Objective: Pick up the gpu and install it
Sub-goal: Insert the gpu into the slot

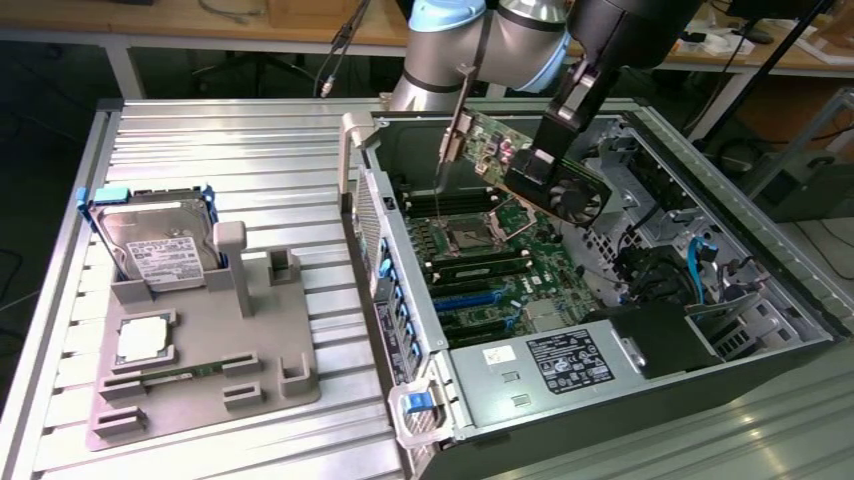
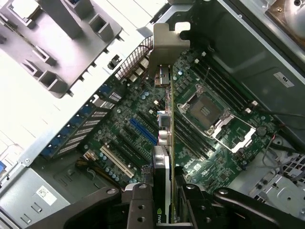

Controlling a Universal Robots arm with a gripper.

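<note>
Right now my tool [image 2: 163, 193] is clenched on the gpu [image 1: 514, 150], which hangs tilted below it, above the motherboard [image 1: 494, 270] inside the open computer case [image 1: 747, 215].

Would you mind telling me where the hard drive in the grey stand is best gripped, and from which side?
I would grip the hard drive by its free upper edge, jaws across its thickness, coming from above: it stands on edge, leaning, with its lower end seated in the grey stand.
</note>
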